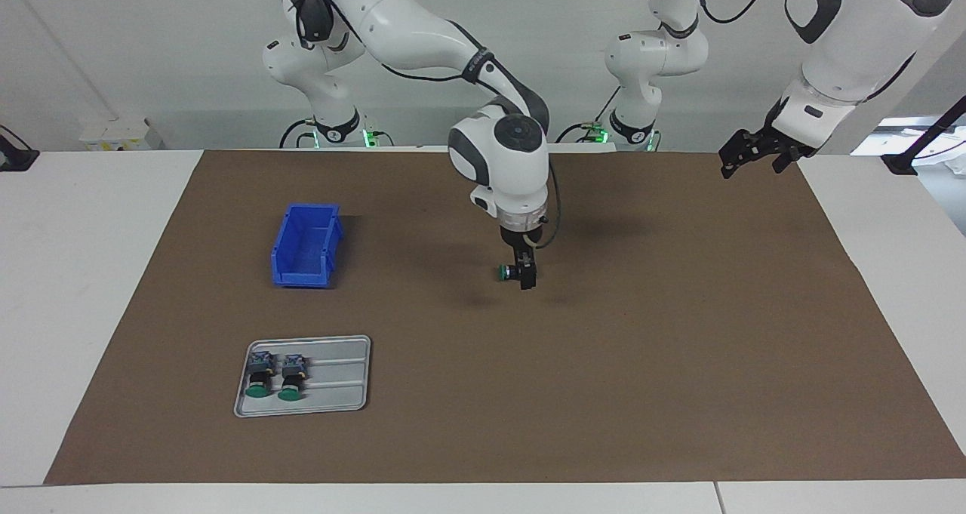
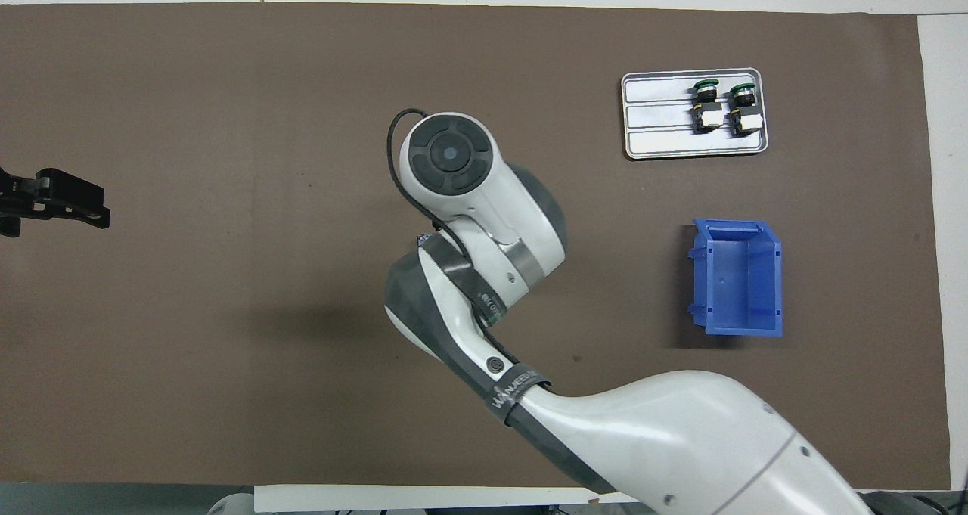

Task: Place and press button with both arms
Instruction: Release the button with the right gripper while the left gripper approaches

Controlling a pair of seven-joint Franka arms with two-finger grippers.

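Released by the right gripper (image 1: 525, 274), the button (image 1: 504, 273) rests on the middle of the brown mat (image 1: 679, 348), lying sideways with its green cap pointing toward the right arm's end of the table. From overhead the arm's own wrist hides both gripper and button. Two more buttons (image 1: 275, 376) lie side by side in a grey tray (image 1: 339, 378) toward the right arm's end of the table, caps pointing away from the robots. A blue bin (image 1: 306, 244) sits on the mat nearer to the robots than the tray and well apart from it. At the other end, the left gripper (image 1: 758, 152) waits in the air over the middle of the mat's left edge, its fingers spread.
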